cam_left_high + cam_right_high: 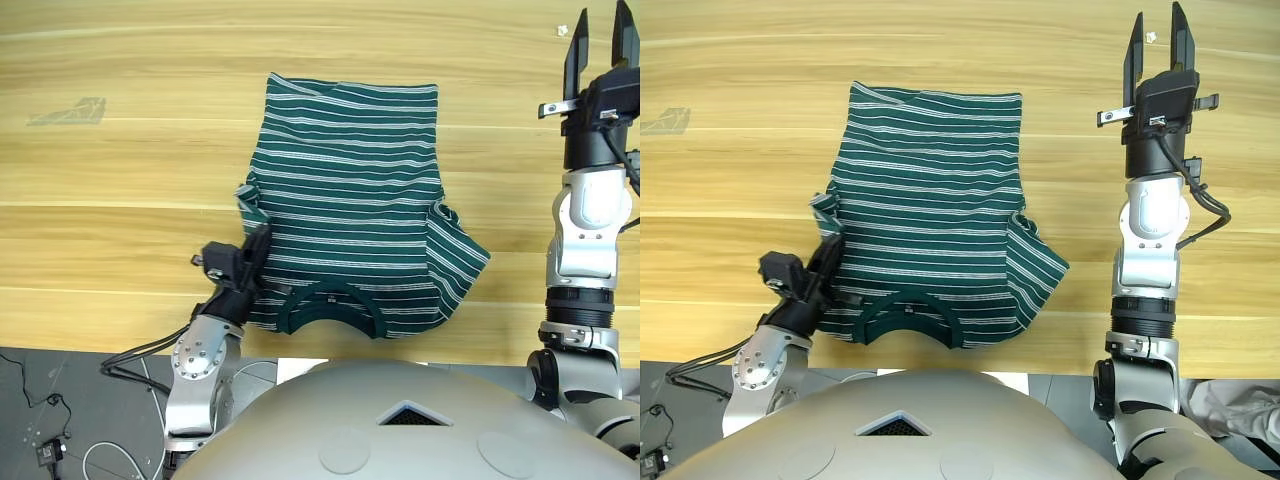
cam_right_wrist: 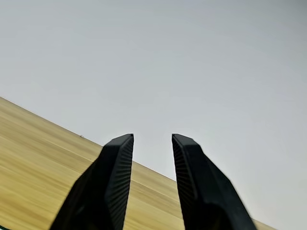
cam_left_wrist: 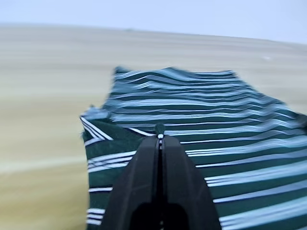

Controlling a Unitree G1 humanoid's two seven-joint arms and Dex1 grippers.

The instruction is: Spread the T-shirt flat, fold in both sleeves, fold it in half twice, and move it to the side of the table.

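Note:
A dark green T-shirt [image 1: 350,190] with thin white stripes lies on the wooden table [image 1: 120,200], its collar [image 1: 333,300] toward me and its hem at the far side. Its left sleeve [image 1: 246,196] is bunched in against the body, while the right sleeve [image 1: 460,255] sticks out to the right. My left gripper [image 1: 260,240] is moving at the shirt's near left shoulder, fingers pressed shut above the striped cloth [image 3: 201,120]. My right gripper [image 1: 1155,45] is held up well to the right of the shirt, open with nothing between its fingers [image 2: 117,167].
A faint grey patch [image 1: 68,110] marks the table at the far left. A small white scrap [image 1: 563,30] lies near the right gripper. Bare wood surrounds the shirt on both sides. Cables [image 1: 130,362] hang below the table's near edge.

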